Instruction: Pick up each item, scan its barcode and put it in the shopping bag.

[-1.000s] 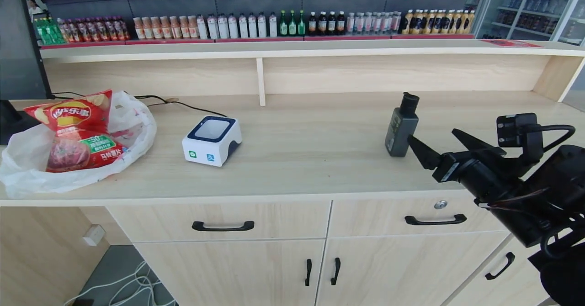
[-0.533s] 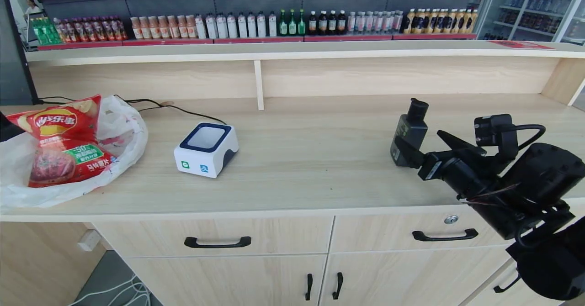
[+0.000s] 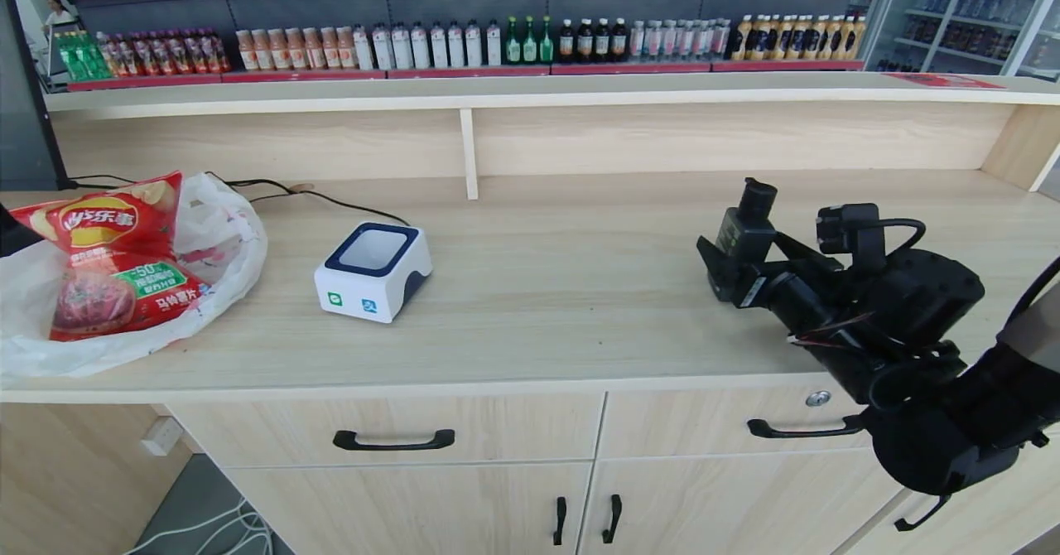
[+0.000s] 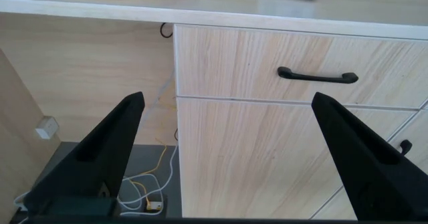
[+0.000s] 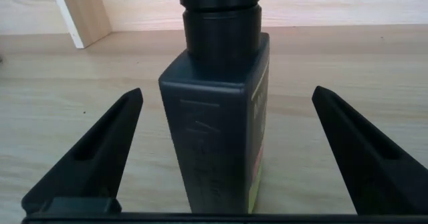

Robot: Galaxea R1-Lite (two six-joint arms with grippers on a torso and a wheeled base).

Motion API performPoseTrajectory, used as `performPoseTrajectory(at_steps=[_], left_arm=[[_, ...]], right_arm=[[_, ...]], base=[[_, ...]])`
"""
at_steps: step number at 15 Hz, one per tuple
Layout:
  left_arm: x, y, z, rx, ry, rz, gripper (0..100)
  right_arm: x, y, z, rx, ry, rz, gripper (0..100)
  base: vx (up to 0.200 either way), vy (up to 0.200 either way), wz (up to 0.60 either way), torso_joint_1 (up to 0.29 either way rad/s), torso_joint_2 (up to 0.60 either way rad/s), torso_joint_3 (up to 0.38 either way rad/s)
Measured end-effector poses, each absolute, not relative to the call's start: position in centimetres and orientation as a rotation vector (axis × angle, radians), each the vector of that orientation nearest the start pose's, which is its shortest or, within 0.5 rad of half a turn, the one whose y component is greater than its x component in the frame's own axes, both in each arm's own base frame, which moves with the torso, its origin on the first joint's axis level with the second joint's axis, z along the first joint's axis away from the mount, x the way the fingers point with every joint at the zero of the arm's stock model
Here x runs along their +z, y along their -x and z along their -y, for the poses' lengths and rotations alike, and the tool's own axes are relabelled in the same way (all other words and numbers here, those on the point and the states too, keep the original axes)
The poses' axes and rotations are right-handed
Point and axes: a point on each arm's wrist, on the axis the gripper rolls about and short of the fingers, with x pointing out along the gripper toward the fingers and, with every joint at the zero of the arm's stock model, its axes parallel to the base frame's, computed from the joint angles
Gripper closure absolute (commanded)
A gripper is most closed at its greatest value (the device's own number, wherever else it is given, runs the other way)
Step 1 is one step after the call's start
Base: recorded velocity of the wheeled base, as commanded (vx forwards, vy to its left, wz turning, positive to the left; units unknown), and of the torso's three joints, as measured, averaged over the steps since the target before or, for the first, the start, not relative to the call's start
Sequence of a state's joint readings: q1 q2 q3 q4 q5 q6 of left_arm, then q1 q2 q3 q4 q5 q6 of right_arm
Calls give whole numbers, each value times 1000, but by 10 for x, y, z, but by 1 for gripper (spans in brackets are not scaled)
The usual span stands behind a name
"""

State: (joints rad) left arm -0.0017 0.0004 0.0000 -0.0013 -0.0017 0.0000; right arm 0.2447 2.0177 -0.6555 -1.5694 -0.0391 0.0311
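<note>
1. Red shelves (image 3: 464,66) of drinks line the room behind.
2. Pale wooden bench (image 3: 563,315) carries everything.
3. Shopping bag (image 3: 236,240) at its left end holds a crisp packet (image 3: 116,265).
4. Scanner (image 3: 373,272) sits mid-bench.
5. Dark bottle (image 3: 739,236) stands upright on the right, between the spread fingers of the right gripper (image 5: 227,93). This looks like the pick-up step, and closing on the bottle should come next.
6. Left gripper (image 4: 227,97), also spread, hangs by the drawers.

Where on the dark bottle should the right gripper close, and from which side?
Grip the bottle on its squared body, below the round cap, coming in level from the robot's side of the counter. It stands upright, and its flat side faces give broad contact, while the cap is narrower and round. The open right gripper has a finger on each side of the body.
</note>
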Motion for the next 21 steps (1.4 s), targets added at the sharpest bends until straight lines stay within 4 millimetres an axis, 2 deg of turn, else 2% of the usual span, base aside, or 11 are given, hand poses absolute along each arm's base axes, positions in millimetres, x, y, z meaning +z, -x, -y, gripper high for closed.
performPoseTrajectory(at_steps=[2,6,7,12,16,19,21], left_arm=[[76,23,0,-3,3,1,0],[76,23,0,-3,3,1,0],[76,23,0,-3,4,1,0],[76,23,0,-3,3,2,0],[76,23,0,-3,1,2,0],[75,23,0,-3,0,0,0],[75,23,0,-3,0,0,0]], right_arm=[[133,-338,-76,187,-62,200,0],[132,-348,-78,191,-70,217,0],[131,-349,-79,190,-69,215,100],[131,-348,-79,191,-68,211,100],[147,-339,-86,217,-77,256,100],[168,-319,-84,227,-83,300,100],[182,-292,-89,265,-90,323,100]], base=[[0,0,0,0,0,0],[0,0,0,0,0,0],[0,0,0,0,0,0],[0,0,0,0,0,0],[0,0,0,0,0,0],[0,0,0,0,0,0],[0,0,0,0,0,0]])
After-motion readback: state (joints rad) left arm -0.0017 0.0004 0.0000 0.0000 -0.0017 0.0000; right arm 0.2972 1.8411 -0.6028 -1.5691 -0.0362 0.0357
